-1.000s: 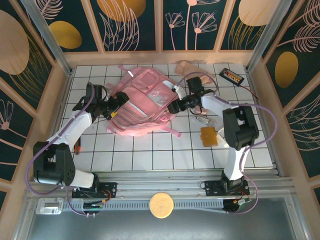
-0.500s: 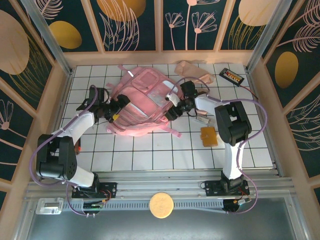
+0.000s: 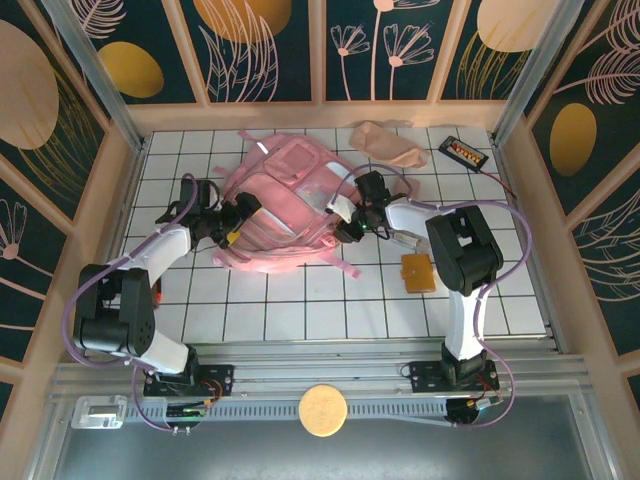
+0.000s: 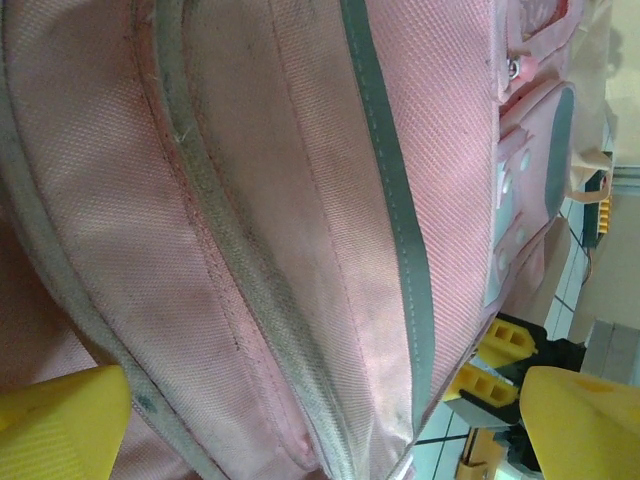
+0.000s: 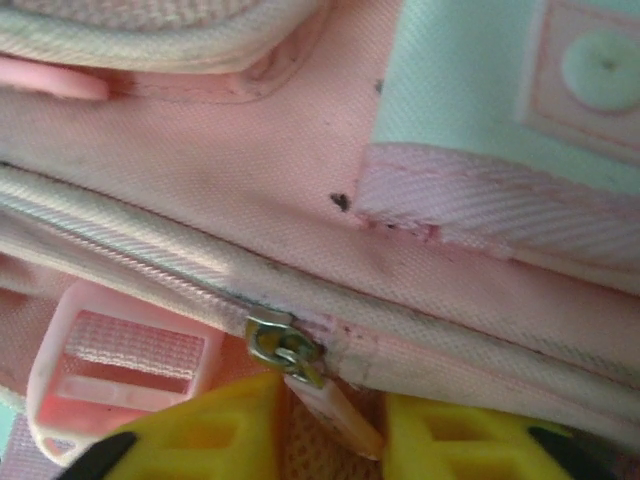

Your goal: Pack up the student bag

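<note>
Step in hand, as I read it: getting the student bag (image 3: 290, 190) unzipped so things can go in. Nothing looks packed yet. The bag lies flat on the white tiled surface (image 3: 300, 310), far-centre, front pockets up, between my two arms. My left pincer (image 3: 232, 222) is at the bag's left edge with jaws spread as wide as they go. Its yellow fingers (image 4: 60, 420) stand either side of a bulge of pink fabric and grey-trimmed seam, clamping nothing; probably placed to brace the bag. My right pincer (image 5: 330, 430) is at the bag's right side, jaws narrowed around the pink zip pull (image 5: 335, 410), which hangs from the metal slider (image 5: 283, 348). The pull sits between the fingers, but I can't tell whether it is pinched firm or only bracketed. A pink strap buckle (image 5: 110, 360) lies just left of the slider. The next move needs a sure pinch on that small tab, then a draw along the zip line. The left should hold the fabric so the bag doesn't slide with the pull. Likely cargo waits on the right: a tan pouch (image 3: 388, 143) far right and an orange-brown flat item (image 3: 418, 271) nearer, both apart from the bag.
</note>
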Tool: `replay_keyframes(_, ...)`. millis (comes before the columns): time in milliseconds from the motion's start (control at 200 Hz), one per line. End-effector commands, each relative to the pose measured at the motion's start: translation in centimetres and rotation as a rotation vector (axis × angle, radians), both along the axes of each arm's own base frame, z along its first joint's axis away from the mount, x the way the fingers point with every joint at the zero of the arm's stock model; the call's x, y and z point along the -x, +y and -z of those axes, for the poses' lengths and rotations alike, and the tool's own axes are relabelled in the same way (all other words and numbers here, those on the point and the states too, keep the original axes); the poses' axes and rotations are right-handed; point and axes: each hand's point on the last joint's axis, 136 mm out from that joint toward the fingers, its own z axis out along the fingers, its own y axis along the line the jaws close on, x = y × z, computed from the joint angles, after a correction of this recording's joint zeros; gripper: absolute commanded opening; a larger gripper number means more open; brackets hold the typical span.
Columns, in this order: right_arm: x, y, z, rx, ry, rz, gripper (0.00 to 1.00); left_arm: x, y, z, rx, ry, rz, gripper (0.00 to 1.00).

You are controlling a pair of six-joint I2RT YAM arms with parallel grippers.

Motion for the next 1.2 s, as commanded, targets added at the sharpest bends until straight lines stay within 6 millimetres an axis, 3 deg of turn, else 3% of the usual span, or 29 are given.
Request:
replay_keyframes(0,-0.5,0.0,0.0,0.013,-0.049,-0.007,0.16,0.0,-0.3,0.9,0.015,0.014,0.009,0.99)
replay_keyframes(100,0.1,-0.2,-0.5,0.0,-0.06,-0.012,0.0,-0.2,-0.3,0.8,0.016,0.01,0.01,0.99)
replay_keyframes(280,0.9,-0.5,-2.4,-0.023,-0.108,-0.014,0.0,-0.6,-0.4,-0.5,0.02,-0.018,0.013,0.99)
replay_keyframes(575,1.7,-0.3,-6.0,-0.064,-0.142,-0.011,0.0,-1.9,-0.9,-4.7,0.102,-0.082,-0.032,0.99)
replay_keyframes(595,1.8,-0.1,-6.3,-0.071,-0.141,-0.014,0.0,-2.5,-1.2,-6.1,0.111,-0.111,-0.027,0.99)
replay_keyframes(696,1.9,0.1,-7.6,-0.101,-0.142,-0.008,0.0,-2.6,-2.3,-7.4,0.163,-0.113,-0.007,0.99)
replay_keyframes(791,1.8,0.5,-8.4,-0.119,-0.145,-0.008,0.0,-2.1,-3.9,-7.2,0.224,-0.075,0.007,0.99)
replay_keyframes(916,2.0,1.0,-8.7,-0.121,-0.145,-0.019,0.0,-1.1,-5.3,-5.2,0.228,0.006,0.017,0.99)
replay_keyframes(1106,2.6,1.6,-8.5,-0.111,-0.146,-0.035,0.0,-0.3,-4.9,-3.5,0.205,0.067,-0.015,0.99)
replay_keyframes(1196,2.7,1.7,-8.3,-0.107,-0.144,-0.037,0.0,-0.1,-4.6,-3.0,0.188,0.085,-0.022,0.94)
